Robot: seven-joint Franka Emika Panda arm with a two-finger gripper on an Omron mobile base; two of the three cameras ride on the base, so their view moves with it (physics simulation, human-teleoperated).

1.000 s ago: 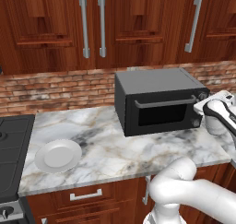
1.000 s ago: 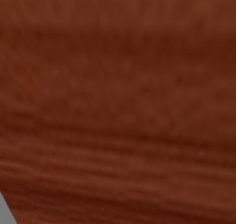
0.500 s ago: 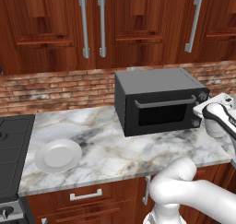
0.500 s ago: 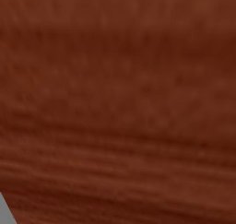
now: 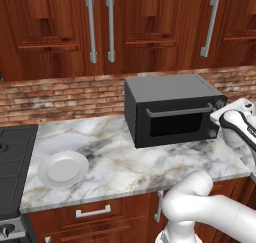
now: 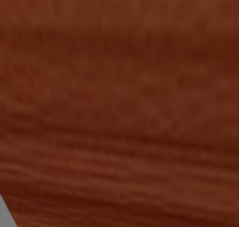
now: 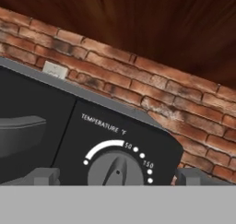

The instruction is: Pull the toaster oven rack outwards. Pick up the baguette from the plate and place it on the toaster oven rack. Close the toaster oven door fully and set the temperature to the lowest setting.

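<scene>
A big marble counter (image 5: 125,162) sits in the middle of the kitchen. It is white with grey and brown swirls. Right behind the counter is a red brick wall (image 5: 65,97). A small pale wall plate (image 7: 55,70) is set low in the bricks. Above the bricks hang dark brown wood cupboards (image 5: 150,27) with long silver handles (image 5: 91,29) that stand straight up. Under the counter are brown drawers (image 5: 95,214) with a short silver handle lying flat. At the left end of the counter is a black stove (image 5: 12,162). The light is soft and even.
</scene>
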